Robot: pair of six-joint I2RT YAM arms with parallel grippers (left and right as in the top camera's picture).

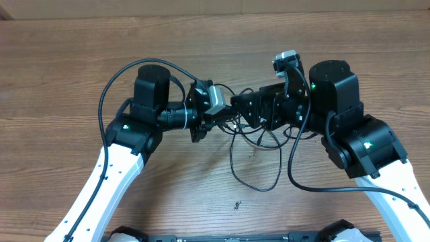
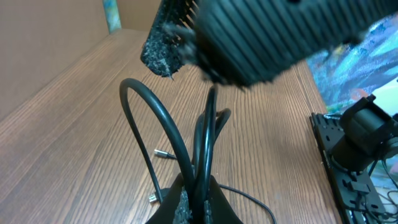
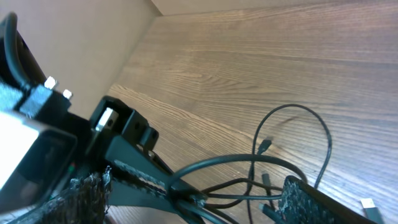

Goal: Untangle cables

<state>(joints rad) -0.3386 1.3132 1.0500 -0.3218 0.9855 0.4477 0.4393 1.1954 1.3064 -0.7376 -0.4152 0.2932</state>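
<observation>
The cables (image 1: 258, 183) are thin black cords tangled at mid-table, with one loop trailing toward the front. My left gripper (image 1: 222, 123) is shut on a bundle of cable strands, seen pinched between its jaws in the left wrist view (image 2: 198, 190), where a cable loop (image 2: 148, 102) arches up. Two silver-tipped plugs (image 2: 163, 153) lie on the wood. My right gripper (image 1: 238, 111) faces the left one; in the right wrist view its padded fingers (image 3: 191, 186) are spread open around the left jaws and the cables (image 3: 314, 121).
The wooden table (image 1: 80, 60) runs out of view to the left and right. A small dark speck (image 1: 238, 205) lies near the front. A black rail (image 1: 235, 237) runs along the front edge. A black arm base (image 2: 354, 149) stands to the right in the left wrist view.
</observation>
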